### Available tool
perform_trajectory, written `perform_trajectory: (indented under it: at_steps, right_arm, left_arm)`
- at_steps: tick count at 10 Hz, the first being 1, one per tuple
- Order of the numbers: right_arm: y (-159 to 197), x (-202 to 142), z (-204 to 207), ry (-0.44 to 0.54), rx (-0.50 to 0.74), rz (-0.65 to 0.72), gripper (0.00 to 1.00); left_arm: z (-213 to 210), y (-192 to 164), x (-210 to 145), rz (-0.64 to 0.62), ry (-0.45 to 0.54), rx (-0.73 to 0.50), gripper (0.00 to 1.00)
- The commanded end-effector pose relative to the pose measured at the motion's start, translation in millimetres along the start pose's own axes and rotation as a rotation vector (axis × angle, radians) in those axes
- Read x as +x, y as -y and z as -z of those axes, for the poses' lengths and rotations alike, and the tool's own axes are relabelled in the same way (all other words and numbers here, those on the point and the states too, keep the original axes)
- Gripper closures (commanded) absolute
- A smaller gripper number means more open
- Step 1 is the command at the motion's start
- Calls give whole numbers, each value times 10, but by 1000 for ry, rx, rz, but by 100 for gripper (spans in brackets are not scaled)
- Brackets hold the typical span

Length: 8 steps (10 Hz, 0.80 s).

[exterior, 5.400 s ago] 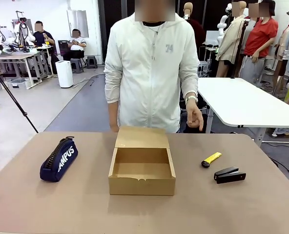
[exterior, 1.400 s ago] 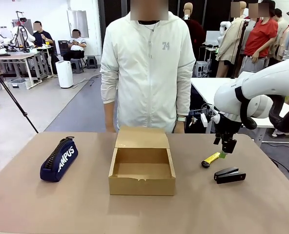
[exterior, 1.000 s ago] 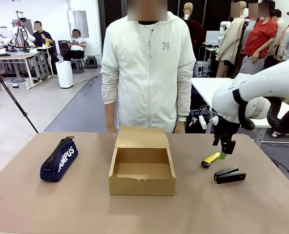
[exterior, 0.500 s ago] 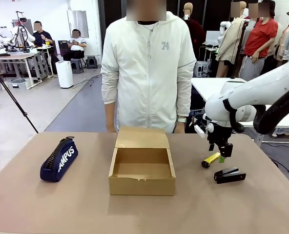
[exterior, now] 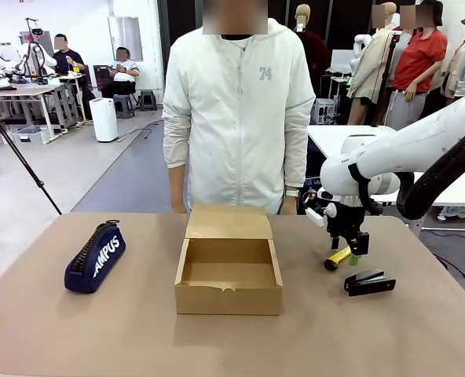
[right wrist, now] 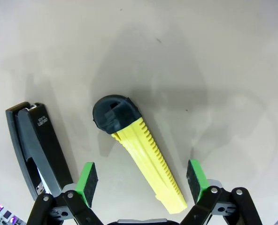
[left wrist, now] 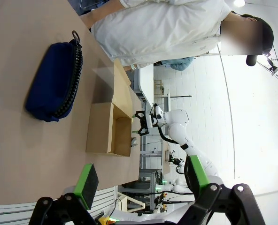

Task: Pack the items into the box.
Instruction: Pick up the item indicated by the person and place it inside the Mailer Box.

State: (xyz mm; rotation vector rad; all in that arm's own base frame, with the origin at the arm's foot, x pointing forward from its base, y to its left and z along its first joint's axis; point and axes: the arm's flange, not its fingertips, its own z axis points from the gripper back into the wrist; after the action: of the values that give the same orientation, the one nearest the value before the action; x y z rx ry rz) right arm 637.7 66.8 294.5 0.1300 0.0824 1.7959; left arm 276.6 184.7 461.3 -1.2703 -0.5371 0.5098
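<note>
Right wrist view: the open right pincer (right wrist: 141,179) hangs over the yellow cutter (right wrist: 146,161) and might grab it, not the stapler (right wrist: 33,150).

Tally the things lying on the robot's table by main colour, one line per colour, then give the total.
Navy blue: 1, the pencil pouch
Brown: 1, the cardboard box
Yellow: 1, the cutter with a black end
Black: 1, the stapler
Total: 4
</note>
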Motion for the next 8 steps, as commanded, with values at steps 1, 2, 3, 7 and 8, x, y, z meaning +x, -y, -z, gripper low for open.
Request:
perform_trajectory:
  at_steps: [1, 2, 3, 7, 8]
  right_arm:
    - [80, 24, -27, -29, 6, -37, 0]
    - [83, 21, -14, -35, -4, -44, 0]
    - [69, 22, -17, -35, -9, -36, 0]
    - [18, 31, -21, -24, -32, -39, 100]
    - [1, 50, -25, -24, -34, -37, 100]
  left_arm:
    - [-7, 4, -2, 16, 0, -11, 0]
    - [-7, 4, -2, 16, 0, -11, 0]
    - [-7, 4, -2, 16, 0, -11, 0]
    - [-7, 4, -2, 16, 0, -11, 0]
    - [-7, 4, -2, 16, 0, -11, 0]
